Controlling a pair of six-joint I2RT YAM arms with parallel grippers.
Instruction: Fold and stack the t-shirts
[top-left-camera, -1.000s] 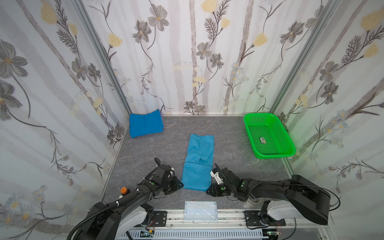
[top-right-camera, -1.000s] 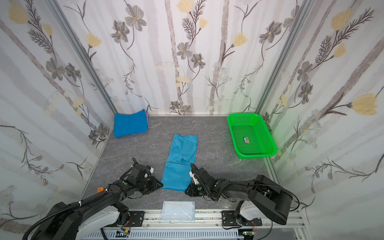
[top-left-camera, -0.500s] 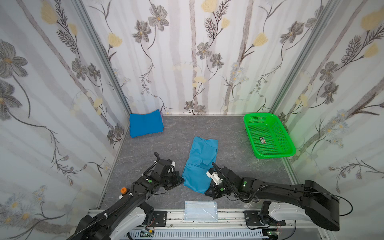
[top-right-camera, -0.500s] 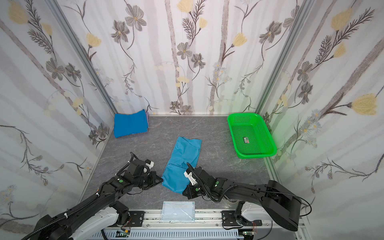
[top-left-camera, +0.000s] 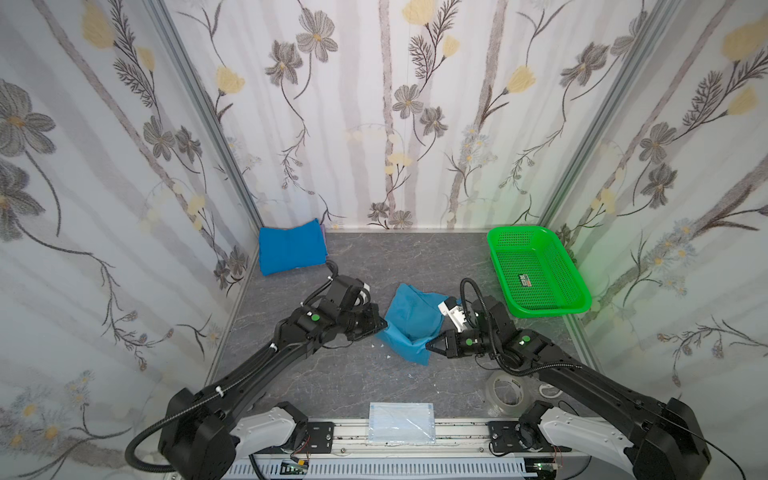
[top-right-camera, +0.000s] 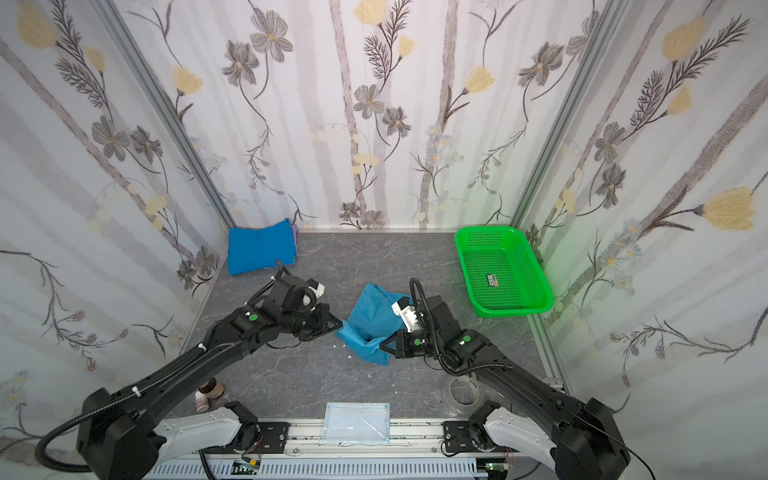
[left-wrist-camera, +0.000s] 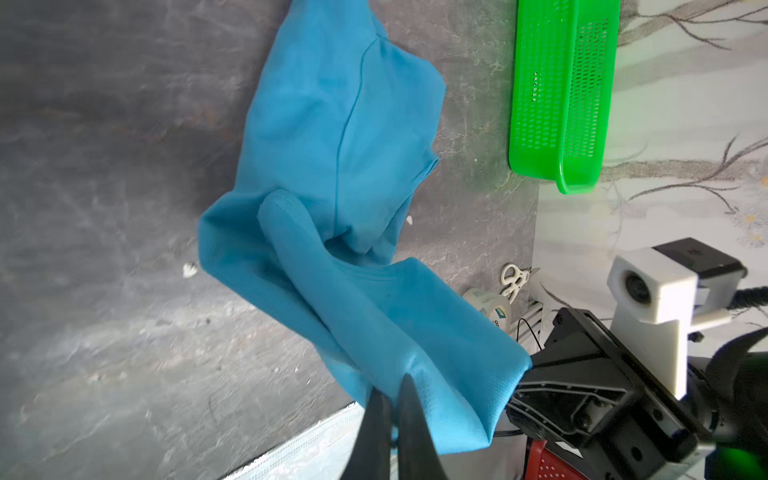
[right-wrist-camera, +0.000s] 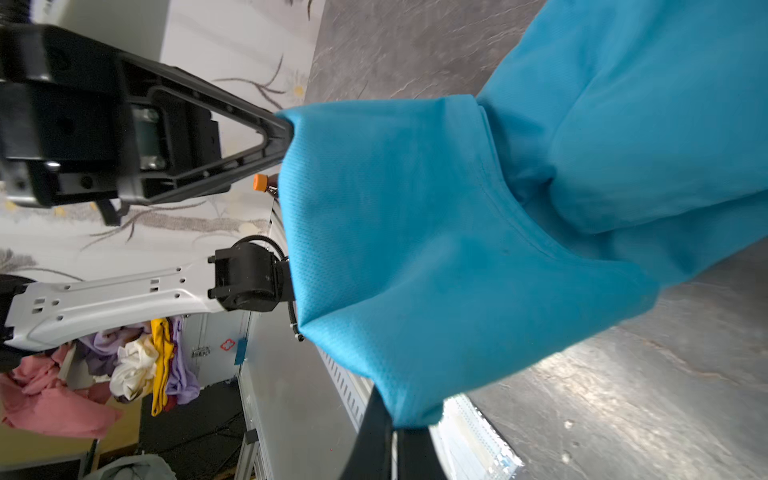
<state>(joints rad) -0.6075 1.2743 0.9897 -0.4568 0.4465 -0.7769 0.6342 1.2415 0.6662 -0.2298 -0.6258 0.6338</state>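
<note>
Left pincer (top-left-camera: 380, 326), right pincer (top-left-camera: 429, 344) — both clamp teal t-shirt (top-left-camera: 409, 316).

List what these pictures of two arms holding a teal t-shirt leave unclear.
Sticker in the green basket: too small to read in both top views.
Left end effector: cut off by the left wrist view's edge.
Right end effector: tips partly covered by the teal t-shirt, right wrist view.
Royal blue t-shirt: under layers hidden by its own fold, top views.
Tape roll: partly behind the right arm in a top view.
</note>
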